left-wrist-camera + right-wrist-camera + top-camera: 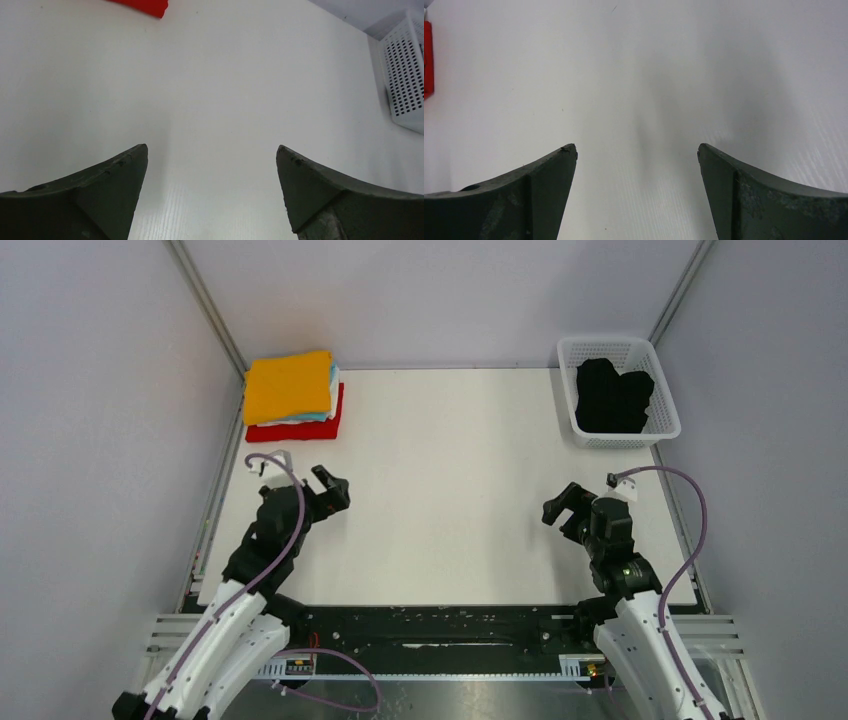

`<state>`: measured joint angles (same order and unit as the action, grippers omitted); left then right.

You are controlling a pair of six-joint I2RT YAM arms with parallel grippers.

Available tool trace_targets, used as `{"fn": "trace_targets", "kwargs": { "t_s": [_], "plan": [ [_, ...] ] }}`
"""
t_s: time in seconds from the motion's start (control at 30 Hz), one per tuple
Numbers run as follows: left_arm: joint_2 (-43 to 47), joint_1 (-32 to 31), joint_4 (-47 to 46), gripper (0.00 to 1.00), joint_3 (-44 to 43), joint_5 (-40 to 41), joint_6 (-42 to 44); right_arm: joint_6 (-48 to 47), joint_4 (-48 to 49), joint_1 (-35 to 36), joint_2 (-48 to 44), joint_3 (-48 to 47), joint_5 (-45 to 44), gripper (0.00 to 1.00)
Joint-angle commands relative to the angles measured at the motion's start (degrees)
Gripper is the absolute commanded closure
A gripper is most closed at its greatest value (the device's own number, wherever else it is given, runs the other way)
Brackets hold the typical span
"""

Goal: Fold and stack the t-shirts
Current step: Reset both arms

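Observation:
A stack of folded t-shirts stands at the table's far left corner: the orange-yellow shirt (288, 386) on top, thin teal and white layers under it, the red shirt (310, 426) at the bottom. A corner of the red shirt shows in the left wrist view (145, 7) and in the right wrist view (427, 57). A crumpled black shirt (613, 396) lies in the white mesh basket (665, 400) at the far right. My left gripper (331, 486) is open and empty over bare table, near the stack. My right gripper (560, 506) is open and empty over bare table at the right.
The basket's wall shows at the right edge of the left wrist view (405, 75). Grey walls and metal frame posts (205, 300) enclose the white table (450, 480). A black rail runs along the near edge (440, 625).

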<state>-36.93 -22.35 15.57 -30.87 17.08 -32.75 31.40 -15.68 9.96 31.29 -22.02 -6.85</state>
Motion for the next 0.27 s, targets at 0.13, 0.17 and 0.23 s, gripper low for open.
{"fn": "trace_targets", "kwargs": {
  "t_s": [0.13, 0.17, 0.23],
  "plan": [
    [7.8, 0.1, 5.0, 0.01, 0.0, 3.6, -1.4, -2.0, -2.7, -0.1, -7.7, 2.4, -0.7, 0.01],
    [8.0, 0.1, 5.3, 0.01, -0.1, 3.9, -1.6, -2.0, -2.9, 0.0, -8.4, 2.6, -1.1, 0.01],
    [8.2, 0.1, 5.3, 0.01, -0.1, 3.5, -1.6, -1.9, -4.4, -0.1, -9.3, 2.3, -2.5, 0.0]
  ]
}}
